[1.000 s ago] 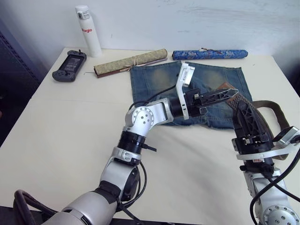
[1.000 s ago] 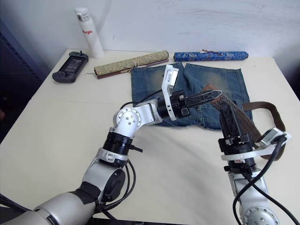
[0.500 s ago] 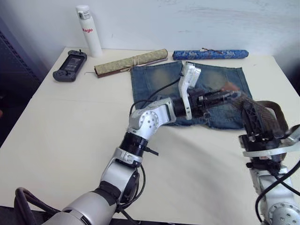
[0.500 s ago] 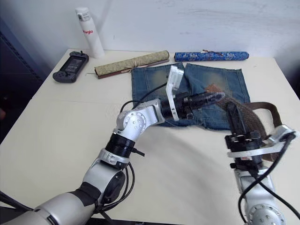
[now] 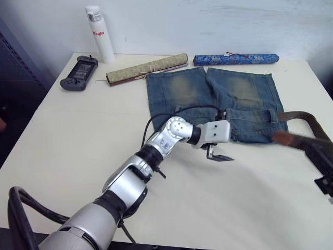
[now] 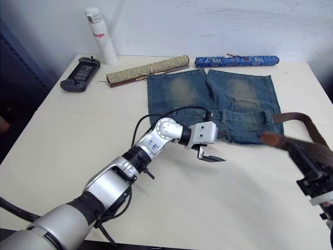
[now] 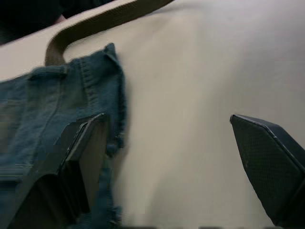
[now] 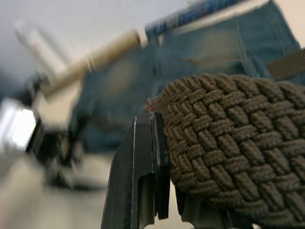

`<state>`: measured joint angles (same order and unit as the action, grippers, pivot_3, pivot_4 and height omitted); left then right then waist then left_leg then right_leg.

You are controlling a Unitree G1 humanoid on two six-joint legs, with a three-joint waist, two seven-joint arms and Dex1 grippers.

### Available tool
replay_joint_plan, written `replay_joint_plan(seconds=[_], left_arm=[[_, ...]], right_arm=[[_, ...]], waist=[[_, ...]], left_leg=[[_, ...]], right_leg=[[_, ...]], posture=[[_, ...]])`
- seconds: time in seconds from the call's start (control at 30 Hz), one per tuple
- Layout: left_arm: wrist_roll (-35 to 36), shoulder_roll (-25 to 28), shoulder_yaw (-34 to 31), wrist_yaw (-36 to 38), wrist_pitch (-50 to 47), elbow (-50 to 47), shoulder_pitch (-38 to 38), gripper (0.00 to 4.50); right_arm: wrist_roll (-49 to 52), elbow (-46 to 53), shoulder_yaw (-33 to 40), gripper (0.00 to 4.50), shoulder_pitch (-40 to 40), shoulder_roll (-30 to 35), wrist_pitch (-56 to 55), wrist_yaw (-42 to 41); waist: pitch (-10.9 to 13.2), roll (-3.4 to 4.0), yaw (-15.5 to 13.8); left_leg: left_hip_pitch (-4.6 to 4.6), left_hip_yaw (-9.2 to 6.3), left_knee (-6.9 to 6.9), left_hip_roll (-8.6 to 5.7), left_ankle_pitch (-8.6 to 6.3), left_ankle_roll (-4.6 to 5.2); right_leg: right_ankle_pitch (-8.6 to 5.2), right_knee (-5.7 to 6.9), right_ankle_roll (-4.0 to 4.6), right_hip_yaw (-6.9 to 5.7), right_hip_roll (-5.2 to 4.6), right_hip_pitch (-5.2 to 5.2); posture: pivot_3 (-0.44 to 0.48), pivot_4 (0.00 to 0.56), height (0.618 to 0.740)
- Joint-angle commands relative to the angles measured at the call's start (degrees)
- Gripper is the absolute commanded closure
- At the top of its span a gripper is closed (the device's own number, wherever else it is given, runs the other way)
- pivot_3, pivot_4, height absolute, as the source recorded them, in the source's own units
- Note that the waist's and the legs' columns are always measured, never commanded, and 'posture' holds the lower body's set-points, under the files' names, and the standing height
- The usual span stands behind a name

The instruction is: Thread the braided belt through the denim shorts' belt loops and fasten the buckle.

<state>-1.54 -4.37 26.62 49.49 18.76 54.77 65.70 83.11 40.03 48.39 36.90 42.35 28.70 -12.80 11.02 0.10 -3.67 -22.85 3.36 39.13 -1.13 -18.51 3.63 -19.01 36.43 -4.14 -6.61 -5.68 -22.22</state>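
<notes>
A bottle (image 5: 98, 32), controller (image 5: 78, 73) and two rolls (image 5: 147, 68) lie beyond the shorts (image 5: 213, 100), where the left gripper (image 7: 174, 157) gapes wide while the right gripper (image 8: 164, 191) clamps the belt (image 8: 228, 143).

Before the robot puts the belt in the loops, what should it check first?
1. Right gripper holds the braided belt: ok.
2. Left gripper jaws open, empty: ok.
3. Denim shorts lying flat: ok.
4. Belt loops on the waistband visible: ok.
5. Belt tip lined up with a loop: not ok, it is off the shorts' side.
6. Buckle free: cannot tell.
</notes>
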Motion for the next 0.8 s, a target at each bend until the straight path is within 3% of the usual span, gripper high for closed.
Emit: replay_joint_plan(seconds=[0.03, 0.27, 0.53, 0.63, 0.8], left_arm=[[-3.3, -3.67, -2.14, -6.86, 5.41, 6.99, 4.32, 0.05], [-14.27, -9.34, 0.42, -22.82, 4.65, 18.82, 9.37, 0.05], [-22.94, -12.63, 2.45, -37.62, -2.75, 23.06, 9.64, 0.05], [-24.52, -12.36, 2.14, -39.72, -5.75, 23.69, 9.17, 0.86], [-24.82, -12.23, 0.55, -37.71, -7.99, 23.94, 8.5, 2.99]], right_arm=[[-3.74, 4.13, 3.29, 4.5, 1.72, 1.17, 1.56, 0.47], [-4.37, 9.21, 1.76, 4.5, 0.46, -0.71, 1.42, 6.02], [-2.12, 13.67, 1.29, 4.5, -0.24, -1.92, 0.53, 11.42], [-0.96, 14.45, 1.05, 4.5, -0.57, -1.06, 0.45, 12.58], [0.4, 14.4, 0.41, 4.5, -2.08, 1.32, 0.34, 13.96]], waist=[[-0.02, -0.03, -0.08], [0.19, -0.37, -0.65], [0.2, -0.39, -0.79], [0.2, -0.4, -0.77], [0.21, -0.4, -0.2]], left_leg=[[-0.2, 0.01, 0.02, 0.0, 0.05, -0.01], [-0.35, 0.08, 0.02, -0.04, 0.18, -0.12], [-0.39, 0.14, 0.02, -0.04, 0.17, -0.12], [-0.37, 0.16, 0.04, -0.04, 0.19, -0.14], [-0.29, 0.22, 0.06, -0.04, 0.2, -0.17]], right_leg=[[0.04, 0.0, -0.06, 0.01, 0.0, -0.18], [0.08, -0.1, -0.15, 0.04, -0.02, -0.33], [0.11, -0.09, -0.2, 0.11, -0.03, -0.39], [0.11, -0.05, -0.21, 0.15, -0.03, -0.38], [0.12, 0.07, -0.22, 0.23, -0.04, -0.38]], posture=[[0.0, 0.15, 0.686], [0.0, 0.15, 0.686], [0.0, 0.15, 0.686], [0.0, 0.15, 0.686], [0.0, 0.15, 0.686]])
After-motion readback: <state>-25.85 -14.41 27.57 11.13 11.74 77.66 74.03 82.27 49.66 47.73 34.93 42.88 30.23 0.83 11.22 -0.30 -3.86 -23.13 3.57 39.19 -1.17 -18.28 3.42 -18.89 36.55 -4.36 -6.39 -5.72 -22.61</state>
